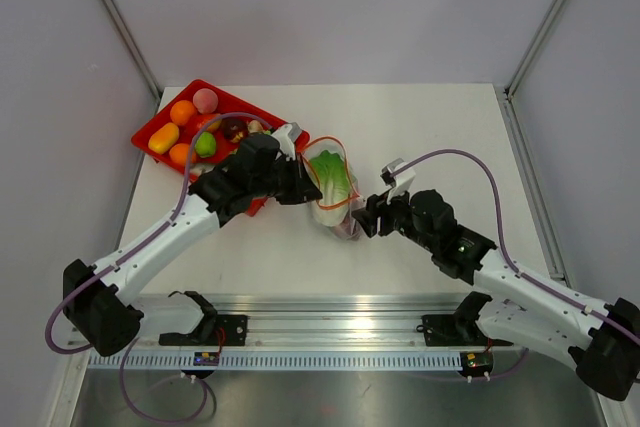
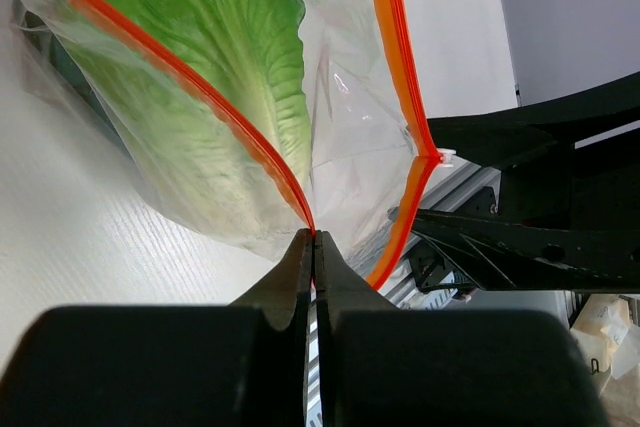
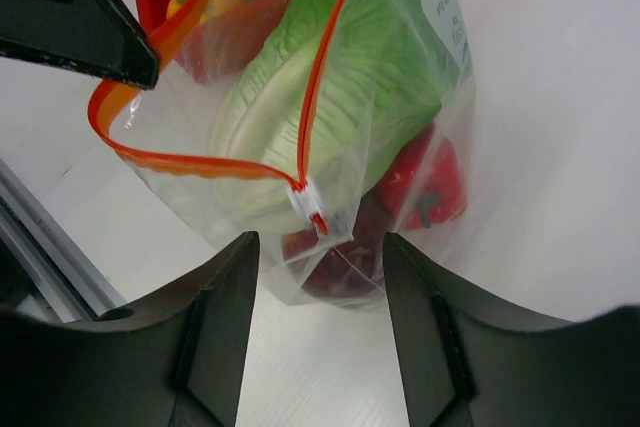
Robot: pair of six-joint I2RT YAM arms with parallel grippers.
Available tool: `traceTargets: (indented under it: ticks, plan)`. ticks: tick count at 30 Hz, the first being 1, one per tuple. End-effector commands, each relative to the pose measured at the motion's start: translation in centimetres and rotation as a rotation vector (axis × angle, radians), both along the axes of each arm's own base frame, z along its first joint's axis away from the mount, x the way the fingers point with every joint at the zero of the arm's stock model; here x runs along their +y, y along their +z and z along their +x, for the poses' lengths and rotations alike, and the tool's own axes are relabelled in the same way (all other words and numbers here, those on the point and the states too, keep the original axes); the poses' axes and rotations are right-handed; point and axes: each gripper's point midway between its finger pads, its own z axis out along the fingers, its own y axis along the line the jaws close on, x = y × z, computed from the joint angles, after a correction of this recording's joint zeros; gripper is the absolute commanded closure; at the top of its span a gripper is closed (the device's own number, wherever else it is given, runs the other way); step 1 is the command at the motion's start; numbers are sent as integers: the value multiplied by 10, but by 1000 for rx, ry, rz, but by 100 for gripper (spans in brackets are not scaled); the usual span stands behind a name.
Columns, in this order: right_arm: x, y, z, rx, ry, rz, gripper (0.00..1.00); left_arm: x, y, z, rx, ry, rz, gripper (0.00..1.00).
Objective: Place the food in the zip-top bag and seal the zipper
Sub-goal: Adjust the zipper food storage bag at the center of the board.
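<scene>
The clear zip-top bag (image 1: 333,190) lies mid-table with its mouth open. The green-white cabbage (image 1: 331,177) is inside it, with a red pepper (image 3: 432,187) and a dark red piece (image 3: 330,265) at the bottom. My left gripper (image 2: 313,235) is shut on one side of the orange-red zipper (image 2: 398,77) strip; in the top view it (image 1: 306,187) is at the bag's left edge. My right gripper (image 3: 320,252) is open, its jaws either side of the bag's corner, just below the white slider (image 3: 308,201), not touching. More food stays in the tray: an orange (image 1: 182,112) and a green piece (image 1: 205,144).
The red tray (image 1: 150,132) stands at the back left, partly under my left arm, with several toy fruits in it. The right arm's gripper (image 1: 366,215) is close to the bag's right side. The metal rail (image 1: 330,332) runs along the near edge.
</scene>
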Motion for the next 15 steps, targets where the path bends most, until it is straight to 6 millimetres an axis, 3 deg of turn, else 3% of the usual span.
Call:
traceTargets:
  ticks: [1,7,8,12,15]
  plan:
    - [17,33,12,-118,30,92,42,1,12,2,-40,16,-37,100]
    - [31,34,23,-132,40,96,62,3,13,1,-45,16,-36,100]
    - [32,35,24,-134,45,98,73,4,14,1,-49,21,-32,100]
    - [35,32,26,-125,53,82,97,6,17,1,-60,25,-27,100]
    - [34,34,25,-143,58,77,100,9,25,2,-98,11,-12,98]
